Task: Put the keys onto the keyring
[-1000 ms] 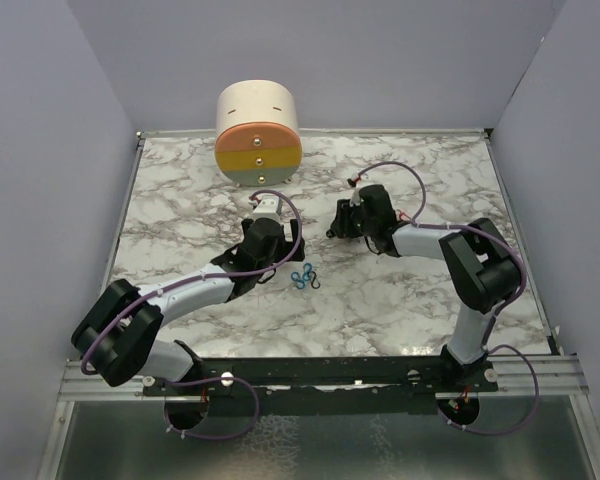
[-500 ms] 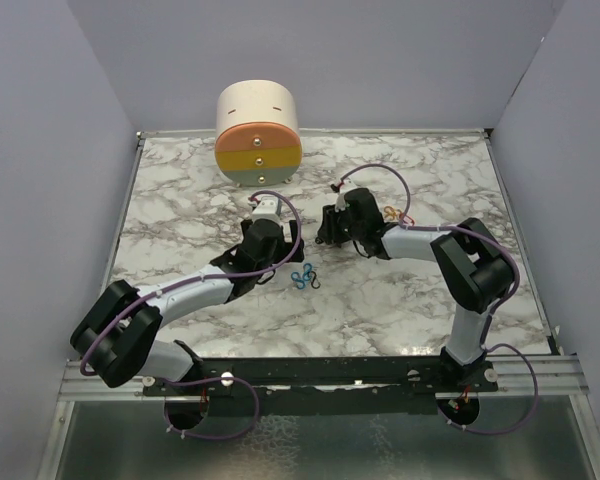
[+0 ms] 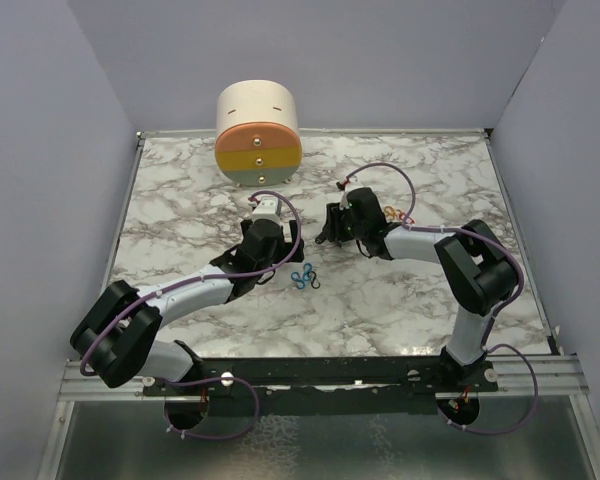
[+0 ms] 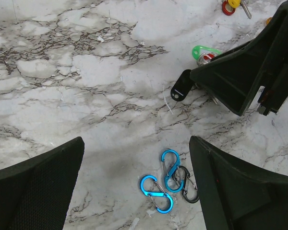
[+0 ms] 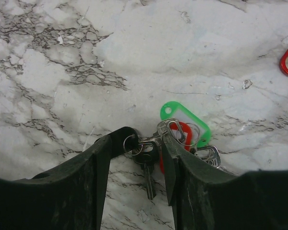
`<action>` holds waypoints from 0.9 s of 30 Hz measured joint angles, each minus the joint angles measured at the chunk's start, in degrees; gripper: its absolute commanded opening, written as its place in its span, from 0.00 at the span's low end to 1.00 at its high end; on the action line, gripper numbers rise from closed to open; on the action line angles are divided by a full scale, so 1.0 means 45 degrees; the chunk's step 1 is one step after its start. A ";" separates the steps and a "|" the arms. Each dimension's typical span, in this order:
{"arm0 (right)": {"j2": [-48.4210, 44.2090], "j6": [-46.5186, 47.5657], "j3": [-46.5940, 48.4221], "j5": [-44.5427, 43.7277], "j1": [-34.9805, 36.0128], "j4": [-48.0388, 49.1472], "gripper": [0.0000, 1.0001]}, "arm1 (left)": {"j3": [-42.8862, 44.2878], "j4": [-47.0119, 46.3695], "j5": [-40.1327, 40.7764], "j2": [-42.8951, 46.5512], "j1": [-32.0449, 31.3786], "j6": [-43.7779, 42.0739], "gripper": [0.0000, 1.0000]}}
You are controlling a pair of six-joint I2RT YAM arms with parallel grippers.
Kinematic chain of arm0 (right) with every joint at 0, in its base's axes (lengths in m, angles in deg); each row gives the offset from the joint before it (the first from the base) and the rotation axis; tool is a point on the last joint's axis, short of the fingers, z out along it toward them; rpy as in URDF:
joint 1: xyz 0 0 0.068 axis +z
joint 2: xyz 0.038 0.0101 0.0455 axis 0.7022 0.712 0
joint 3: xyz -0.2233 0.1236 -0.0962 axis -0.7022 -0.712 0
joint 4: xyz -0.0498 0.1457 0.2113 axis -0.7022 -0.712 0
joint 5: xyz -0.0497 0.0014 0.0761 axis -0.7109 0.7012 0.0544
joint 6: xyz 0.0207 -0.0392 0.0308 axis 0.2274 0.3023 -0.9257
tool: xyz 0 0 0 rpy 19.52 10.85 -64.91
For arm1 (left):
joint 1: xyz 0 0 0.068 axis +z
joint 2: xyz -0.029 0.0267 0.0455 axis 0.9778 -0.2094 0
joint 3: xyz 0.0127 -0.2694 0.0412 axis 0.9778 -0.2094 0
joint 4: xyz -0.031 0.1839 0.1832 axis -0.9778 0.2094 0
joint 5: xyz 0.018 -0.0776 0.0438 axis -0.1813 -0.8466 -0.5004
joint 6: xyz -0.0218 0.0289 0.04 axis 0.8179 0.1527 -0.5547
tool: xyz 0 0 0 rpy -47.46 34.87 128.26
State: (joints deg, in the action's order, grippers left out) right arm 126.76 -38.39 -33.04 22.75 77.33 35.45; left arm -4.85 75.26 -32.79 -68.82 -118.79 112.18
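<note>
Top view first: both arms reach in over the middle of the marble table (image 3: 180,200). The left gripper (image 3: 280,258) hovers just beside the blue clips (image 3: 302,277), which lie about centre, a bit toward the near edge. The right gripper (image 3: 332,232) is down low just past them toward the far edge. It covers the keys (image 5: 144,146), so you can't see them from up here. A round drawer drum (image 3: 258,130) sits at the far edge, well apart from all this.

Left wrist view: the left claw is spread wide with nothing in it, its fingers (image 4: 38,187) framing the clips. My guess is it's parked there to take a clip once a key comes over. A black tag (image 4: 181,87) and a green tag (image 4: 201,50) poke out from under the right gripper. A red ring (image 4: 228,6) lies apart, beyond them.

Right wrist view: the right claw is partway in, a finger (image 5: 86,182) on each side of the bunch, with the tips at or touching its little rings. I honestly can't tell if it's actually pinching yet. Straddling makes sense, since the bunch is a flat tangle on the marble. The dark-headed key (image 5: 149,175) lies flat with its long axis running down the gap between the fingers. Its blade points back toward the wrist, with its head and ring at the fingertip end. The green tag lies diagonally beside it, hole end away from the wrist.
</note>
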 measured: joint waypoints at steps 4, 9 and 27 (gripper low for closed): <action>-0.0015 -0.0214 0.0000 -0.0714 0.0000 -0.0233 0.52 | 0.0000 0.0000 0.0000 0.0000 0.0000 0.0000 0.93; -0.0015 -0.0316 0.0000 -0.1316 0.0000 -0.0481 0.52 | 0.0000 0.0000 0.0000 0.0000 0.0000 0.0000 0.93; 0.0845 -0.0248 0.0937 0.0714 0.0112 -0.0656 0.48 | -0.0005 0.0000 0.0005 0.0000 0.0000 -0.0005 0.93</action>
State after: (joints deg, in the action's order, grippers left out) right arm 130.57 -39.51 -28.82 25.96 77.84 32.49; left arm -4.87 75.26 -32.77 -68.82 -118.79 112.16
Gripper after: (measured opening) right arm 0.487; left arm 0.931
